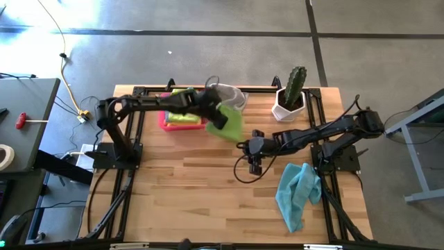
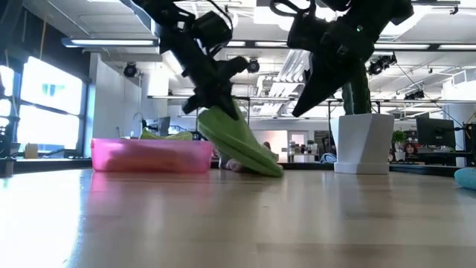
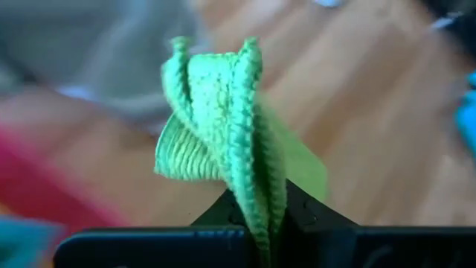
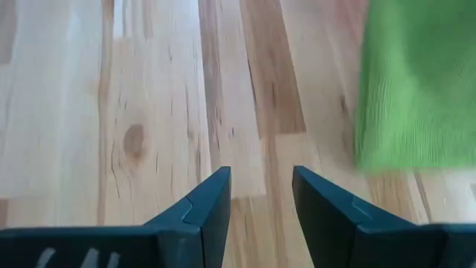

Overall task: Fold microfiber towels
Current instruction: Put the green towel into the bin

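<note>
My left gripper (image 1: 216, 117) is shut on a green microfiber towel (image 1: 232, 125) above the table's far middle, just right of the pink tray (image 1: 164, 123). The towel (image 2: 238, 141) slants down from the fingers. Its lower end (image 2: 271, 170) touches the table. Folded lime and yellow towels (image 1: 182, 118) lie in the tray. My right gripper (image 4: 262, 186) hangs open over bare wood near the table's middle (image 1: 254, 165), holding nothing. A crumpled light blue towel (image 1: 298, 193) lies at the near right. My left gripper pinches a bunched fold of the green towel (image 3: 256, 212) between its two fingers (image 3: 312, 214), with several layers together. The fingers slant down from the table's left. The rest of the towel (image 3: 216, 112) hangs past the fingertips in slack folds.
A cactus in a white pot (image 1: 290, 98) stands at the far right. A crumpled grey towel (image 1: 232, 94) sits at the far edge behind the green towel. Bare wood (image 1: 180, 194) fills the near left and middle of the table.
</note>
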{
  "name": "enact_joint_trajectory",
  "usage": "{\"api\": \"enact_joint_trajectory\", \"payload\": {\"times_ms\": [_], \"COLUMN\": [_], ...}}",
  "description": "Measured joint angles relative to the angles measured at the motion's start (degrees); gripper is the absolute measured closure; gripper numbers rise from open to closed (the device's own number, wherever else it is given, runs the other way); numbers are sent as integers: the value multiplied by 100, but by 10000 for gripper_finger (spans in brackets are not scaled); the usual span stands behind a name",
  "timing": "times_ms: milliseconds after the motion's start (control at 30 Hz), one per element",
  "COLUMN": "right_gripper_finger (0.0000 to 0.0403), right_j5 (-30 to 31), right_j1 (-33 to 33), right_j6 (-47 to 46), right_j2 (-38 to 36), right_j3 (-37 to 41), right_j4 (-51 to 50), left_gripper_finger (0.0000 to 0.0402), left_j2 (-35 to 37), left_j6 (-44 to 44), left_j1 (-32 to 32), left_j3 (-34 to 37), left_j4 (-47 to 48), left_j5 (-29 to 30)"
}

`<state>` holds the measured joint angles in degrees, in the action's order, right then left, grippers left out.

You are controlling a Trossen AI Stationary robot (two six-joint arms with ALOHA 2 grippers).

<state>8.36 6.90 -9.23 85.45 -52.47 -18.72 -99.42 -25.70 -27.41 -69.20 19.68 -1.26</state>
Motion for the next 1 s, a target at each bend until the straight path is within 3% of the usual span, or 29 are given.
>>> {"api": "enact_joint_trajectory", "payload": {"times_ms": [267,567,733,1000], "right_gripper_finger": [265,265,265,265], "right_j5": [22,40,40,40], "right_j1": [0,0,0,0], "right_j6": [-95,-102,-97,-84], "right_j2": [0,0,0,0], "right_j3": [0,0,0,0], "right_j4": [-171,-166,-166,-164], "left_gripper_finger": [397,397,397,397], "left_j2": [0,0,7,90], "left_j6": [556,753,899,1137], "left_j1": [-962,-1583,-1648,-1603], "left_j3": [-479,-832,-1131,-1236], "left_j4": [1959,2319,3073,4228], "left_j5": [438,668,733,1985]}}
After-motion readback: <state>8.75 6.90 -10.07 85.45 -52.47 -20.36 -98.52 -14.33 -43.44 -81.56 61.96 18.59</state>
